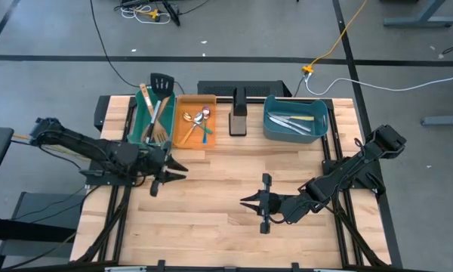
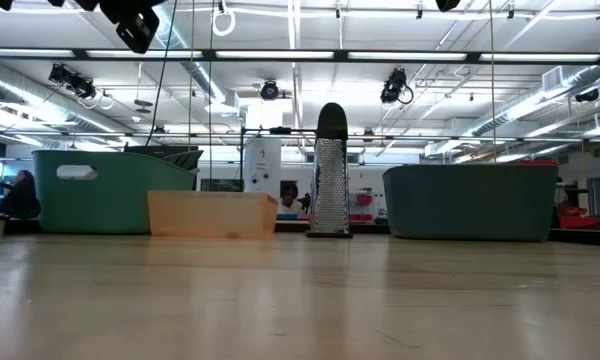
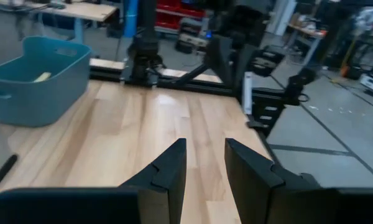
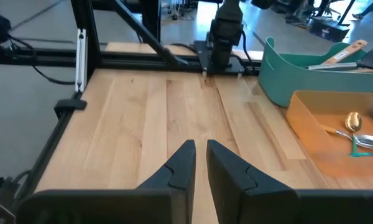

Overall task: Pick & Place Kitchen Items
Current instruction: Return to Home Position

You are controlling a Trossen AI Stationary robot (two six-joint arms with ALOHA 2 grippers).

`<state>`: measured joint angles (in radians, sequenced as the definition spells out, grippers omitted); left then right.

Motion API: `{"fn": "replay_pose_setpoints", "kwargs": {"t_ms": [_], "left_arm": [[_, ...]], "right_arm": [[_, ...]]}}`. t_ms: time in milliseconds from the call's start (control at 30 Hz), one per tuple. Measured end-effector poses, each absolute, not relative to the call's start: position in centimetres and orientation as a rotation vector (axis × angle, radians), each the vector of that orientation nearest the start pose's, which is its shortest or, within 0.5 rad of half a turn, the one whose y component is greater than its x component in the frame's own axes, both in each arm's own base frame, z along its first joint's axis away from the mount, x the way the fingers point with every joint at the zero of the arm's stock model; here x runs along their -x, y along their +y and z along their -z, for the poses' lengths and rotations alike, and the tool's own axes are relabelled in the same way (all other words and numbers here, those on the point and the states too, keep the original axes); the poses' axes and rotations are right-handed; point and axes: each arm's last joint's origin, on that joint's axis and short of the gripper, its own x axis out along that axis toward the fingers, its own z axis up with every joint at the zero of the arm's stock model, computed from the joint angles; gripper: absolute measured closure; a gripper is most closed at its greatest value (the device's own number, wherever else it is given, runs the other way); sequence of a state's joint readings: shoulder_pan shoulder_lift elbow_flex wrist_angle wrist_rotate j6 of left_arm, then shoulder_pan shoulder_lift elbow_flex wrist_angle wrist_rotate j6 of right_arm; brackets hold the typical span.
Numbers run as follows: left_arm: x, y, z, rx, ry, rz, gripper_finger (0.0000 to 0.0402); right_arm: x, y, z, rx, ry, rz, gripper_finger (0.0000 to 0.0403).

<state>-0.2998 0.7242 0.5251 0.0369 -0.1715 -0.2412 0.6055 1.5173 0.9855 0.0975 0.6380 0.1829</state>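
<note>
The kitchen items lie in three bins along the table's far edge. Pale wooden spatulas [image 1: 157, 121] and a black slotted turner [image 1: 161, 81] stick out of the teal bin [image 1: 138, 125]. Spoons [image 1: 198, 119] lie in the orange bin [image 1: 183, 136], and silver knives [image 1: 296, 122] in the blue bin [image 1: 272, 130]. My left gripper [image 1: 180, 168] hovers over the table just in front of the teal and orange bins, open and empty [image 3: 205, 149]. My right gripper [image 1: 247, 202] hovers over the table's middle near part, its fingers a narrow gap apart with nothing between them [image 4: 201, 149].
A steel box grater [image 1: 238, 117] stands upright between the orange and blue bins. Bare wooden table [image 1: 219, 181] spreads between and in front of the two grippers. Black frame rails run along the table's left and right edges [image 1: 340, 219].
</note>
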Motion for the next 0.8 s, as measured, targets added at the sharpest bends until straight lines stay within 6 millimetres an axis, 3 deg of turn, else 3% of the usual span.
{"fn": "replay_pose_setpoints", "kwargs": {"t_ms": [333, 500, 800], "left_arm": [[-16.1, -5.1, -27.2, 0.192, 0.186, 0.142, 0.0287], [-16.1, -5.0, -27.2, 0.085, 0.176, 0.146, 0.0287], [-13.2, -3.8, -27.8, 0.091, 0.171, 0.06, 0.0287]], "right_arm": [[-28.6, 17.7, -27.2, 0.003, 0.202, 0.041, 0.0353], [-28.5, 17.5, -27.5, 0.023, 0.186, 0.089, 0.0353], [-26.2, 16.1, -29.5, 0.017, 0.193, 0.124, 0.0353]]}}
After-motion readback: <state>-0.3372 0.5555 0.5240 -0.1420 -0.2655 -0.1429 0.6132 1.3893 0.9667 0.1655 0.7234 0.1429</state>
